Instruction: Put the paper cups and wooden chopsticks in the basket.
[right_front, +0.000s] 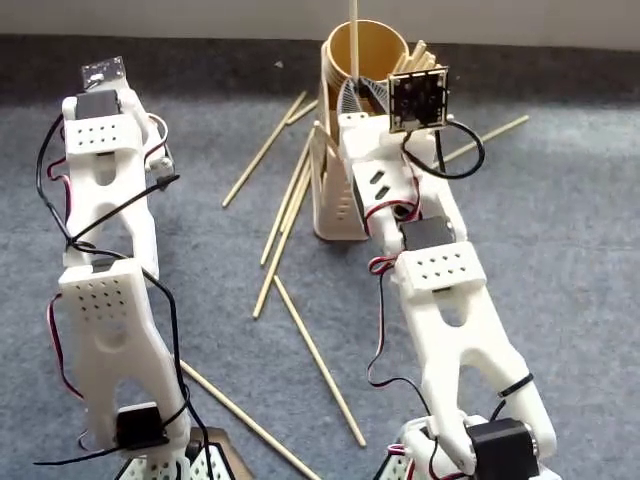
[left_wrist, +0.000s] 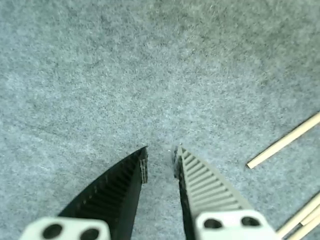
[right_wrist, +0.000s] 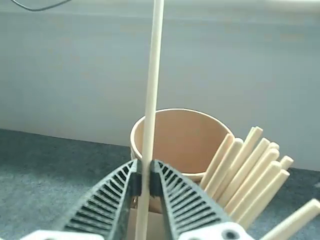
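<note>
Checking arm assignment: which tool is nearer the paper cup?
Right. The right tool sits beside the paper cup, gripping a chopstick; the left tool is over bare carpet, well away.

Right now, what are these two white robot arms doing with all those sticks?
The right arm's gripper is clamped on one pale wooden chopstick, holding it upright in front of a brown paper cup. More chopsticks are bunched beside that cup. The left arm's gripper hangs open over the grey carpet, holding nothing. Several loose chopsticks lie scattered on the carpet between the arms.
</note>
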